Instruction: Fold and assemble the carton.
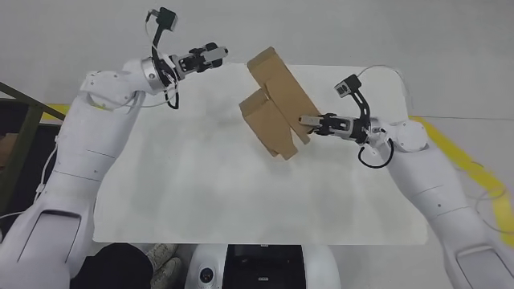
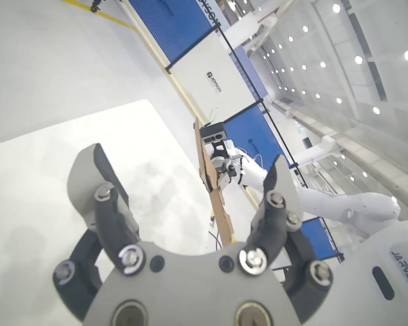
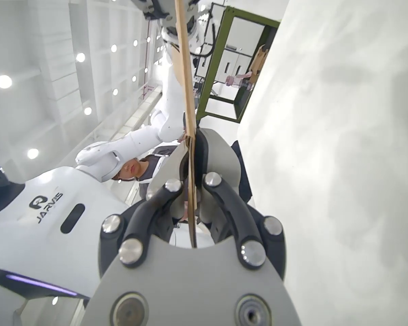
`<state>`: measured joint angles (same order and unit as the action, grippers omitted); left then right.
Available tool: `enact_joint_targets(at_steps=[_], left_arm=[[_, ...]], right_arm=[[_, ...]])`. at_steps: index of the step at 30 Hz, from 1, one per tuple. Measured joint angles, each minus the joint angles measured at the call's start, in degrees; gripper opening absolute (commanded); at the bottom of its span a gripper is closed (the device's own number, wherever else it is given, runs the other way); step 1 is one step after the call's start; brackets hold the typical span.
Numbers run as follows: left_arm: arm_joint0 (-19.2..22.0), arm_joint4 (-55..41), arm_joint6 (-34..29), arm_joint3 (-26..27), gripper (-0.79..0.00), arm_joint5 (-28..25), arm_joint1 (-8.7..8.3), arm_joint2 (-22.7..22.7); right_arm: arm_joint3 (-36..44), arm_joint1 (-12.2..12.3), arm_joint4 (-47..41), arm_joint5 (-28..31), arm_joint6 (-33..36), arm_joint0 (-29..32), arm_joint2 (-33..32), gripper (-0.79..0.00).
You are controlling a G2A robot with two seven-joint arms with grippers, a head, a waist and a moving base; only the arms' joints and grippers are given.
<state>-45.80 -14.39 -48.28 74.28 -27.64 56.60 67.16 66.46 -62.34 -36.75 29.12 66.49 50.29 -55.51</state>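
Nearest, the right gripper [image 3: 190, 145] is clamped on one edge of the flattened carton [image 1: 273, 104], holding it upright over the table [image 1: 201, 185]. Light, stiff board, probably bending only at creases; panel edges suit gripping. Farther off, the left gripper [image 1: 215, 52] hovers open, arm outstretched, apart from it.

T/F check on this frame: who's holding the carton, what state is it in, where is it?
1. The right gripper is shut on the carton. True.
2. The left gripper grips the carton too. False: it is open and empty, apart from the carton.
3. The carton is already a formed box. False: it is still flattened, and looks thin and edge-on in both wrist views.
4. The carton is over the white table. True.
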Motion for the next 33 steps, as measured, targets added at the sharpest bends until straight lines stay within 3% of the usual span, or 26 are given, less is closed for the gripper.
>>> enact_joint_targets(at_steps=[11,28,33], left_arm=[[-10.13,8.05,7.98,11.58,0.0,4.19,-0.82,2.5],[-10.31,8.06,8.2,11.7,0.0,4.17,-0.81,2.47],[-11.8,8.55,10.82,12.93,0.0,5.15,-0.5,1.89]], right_arm=[[15.43,1.68,4.92,-8.45,-15.53,11.19,-5.71,-0.785],[15.63,1.67,4.9,-8.56,-15.71,11.32,-5.74,-0.785],[16.58,1.11,2.81,-12.75,-20.56,11.81,-5.36,-0.785]])
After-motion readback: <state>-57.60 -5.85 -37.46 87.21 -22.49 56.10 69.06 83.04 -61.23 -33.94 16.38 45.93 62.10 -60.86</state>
